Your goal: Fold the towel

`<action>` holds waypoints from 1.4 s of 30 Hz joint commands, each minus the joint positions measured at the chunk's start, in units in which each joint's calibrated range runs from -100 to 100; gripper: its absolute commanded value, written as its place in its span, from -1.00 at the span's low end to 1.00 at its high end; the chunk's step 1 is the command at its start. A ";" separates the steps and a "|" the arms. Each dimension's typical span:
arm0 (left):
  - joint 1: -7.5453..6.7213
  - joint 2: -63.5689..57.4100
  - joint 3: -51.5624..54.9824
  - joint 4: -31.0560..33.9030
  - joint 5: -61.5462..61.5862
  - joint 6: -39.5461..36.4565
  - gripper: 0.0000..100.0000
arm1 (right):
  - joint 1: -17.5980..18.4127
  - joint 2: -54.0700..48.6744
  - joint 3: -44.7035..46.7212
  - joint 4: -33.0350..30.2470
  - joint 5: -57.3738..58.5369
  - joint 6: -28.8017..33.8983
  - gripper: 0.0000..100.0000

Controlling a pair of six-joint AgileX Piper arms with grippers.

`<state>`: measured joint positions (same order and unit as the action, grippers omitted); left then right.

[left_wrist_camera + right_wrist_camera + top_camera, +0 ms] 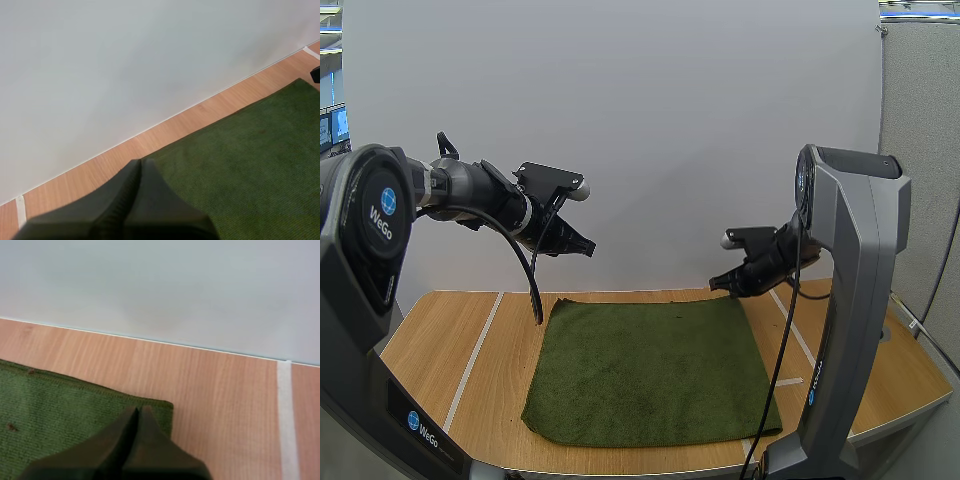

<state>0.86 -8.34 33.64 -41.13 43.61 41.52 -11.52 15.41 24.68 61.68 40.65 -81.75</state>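
Observation:
A dark green towel (650,370) lies flat and unfolded on the wooden table (430,350). My left gripper (588,247) hangs in the air above the towel's far left corner, fingers shut into one dark wedge (137,172) with nothing between them. My right gripper (716,284) is low, just over the towel's far right corner, and is also shut on nothing; in the right wrist view its tips (136,412) sit right at that corner of the towel (60,400). The left wrist view shows the towel's (245,165) far edge beyond the fingers.
White tape lines (475,355) run across the table on the left and on the right (795,335). A white wall (650,130) stands right behind the table's far edge. Bare wood surrounds the towel on both sides.

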 commanded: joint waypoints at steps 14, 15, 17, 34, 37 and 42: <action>0.04 -0.47 0.27 0.04 1.95 -1.52 -1.00 | -0.81 1.29 0.01 -1.17 0.33 1.06 -1.00; 0.04 -0.47 0.27 0.02 1.95 -1.63 -1.00 | -1.18 0.22 0.01 -1.17 0.33 1.82 -1.00; 0.04 -0.47 0.27 0.02 1.95 -1.63 -1.00 | -2.03 -1.64 0.01 -1.17 0.33 2.85 -1.00; 0.04 -0.47 0.27 1.02 2.12 -1.89 -1.00 | -3.17 4.11 -3.75 1.06 12.20 2.53 0.54; 0.04 -0.47 0.27 1.02 2.12 -1.89 -1.00 | -3.17 5.30 -5.31 0.17 12.20 3.40 0.59; 0.04 -0.47 0.27 1.02 2.12 -1.89 -1.00 | -3.17 7.59 -7.82 0.58 12.20 3.45 0.43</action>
<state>0.86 -8.34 33.64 -40.17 45.43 39.96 -14.58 20.99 19.37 61.99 51.83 -78.61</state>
